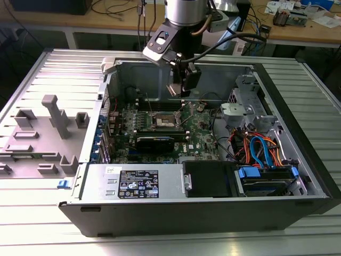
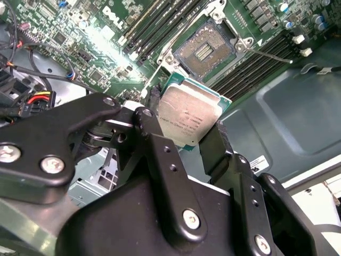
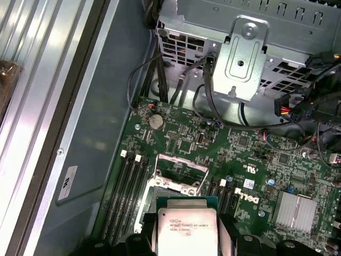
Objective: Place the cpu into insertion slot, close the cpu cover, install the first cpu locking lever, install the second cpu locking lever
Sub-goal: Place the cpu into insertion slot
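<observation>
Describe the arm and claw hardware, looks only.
Arm: shiny silver cylinder with a light grey cap bearing a small blue mark; a black cable loops off beside it. Claw: matte black fingers and link bars, fastened with silver screws.

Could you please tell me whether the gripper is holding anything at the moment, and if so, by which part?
The gripper holds the cpu, its fingers clamped on two opposite edges, the metal top left uncovered.

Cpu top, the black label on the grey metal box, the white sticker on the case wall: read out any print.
cpu: lines of dark print on its silver top, too small to read.
black label on the grey metal box: white print and symbols, too small to read.
white sticker on the case wall: dark marks, too blurred to read.
</observation>
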`<action>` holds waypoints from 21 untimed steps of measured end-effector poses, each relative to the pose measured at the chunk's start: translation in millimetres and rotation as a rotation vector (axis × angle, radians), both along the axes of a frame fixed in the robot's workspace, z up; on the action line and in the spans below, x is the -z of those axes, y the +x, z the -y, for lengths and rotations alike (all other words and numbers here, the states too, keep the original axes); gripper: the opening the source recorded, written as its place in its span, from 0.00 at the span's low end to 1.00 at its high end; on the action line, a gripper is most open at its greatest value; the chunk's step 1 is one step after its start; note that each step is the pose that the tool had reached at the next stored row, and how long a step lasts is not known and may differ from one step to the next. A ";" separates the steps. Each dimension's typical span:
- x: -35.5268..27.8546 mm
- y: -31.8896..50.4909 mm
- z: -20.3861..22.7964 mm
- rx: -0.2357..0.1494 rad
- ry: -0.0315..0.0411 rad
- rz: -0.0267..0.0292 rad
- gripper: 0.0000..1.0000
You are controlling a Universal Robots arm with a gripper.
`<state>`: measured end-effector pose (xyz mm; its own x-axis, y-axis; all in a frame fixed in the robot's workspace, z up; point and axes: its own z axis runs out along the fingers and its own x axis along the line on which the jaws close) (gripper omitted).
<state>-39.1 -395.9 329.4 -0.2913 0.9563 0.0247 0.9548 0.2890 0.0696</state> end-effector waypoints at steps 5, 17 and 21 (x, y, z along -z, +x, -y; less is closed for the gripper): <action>-0.1 -0.2 0.0 0.000 -0.0001 -0.0001 0.54; 0.7 -0.8 0.0 0.020 -0.0001 -0.0004 0.54; 1.8 -0.9 0.1 0.061 -0.0003 -0.0032 0.54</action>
<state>-40.0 -395.9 327.6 -0.2324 0.9723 0.0253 0.9708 0.2303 0.0664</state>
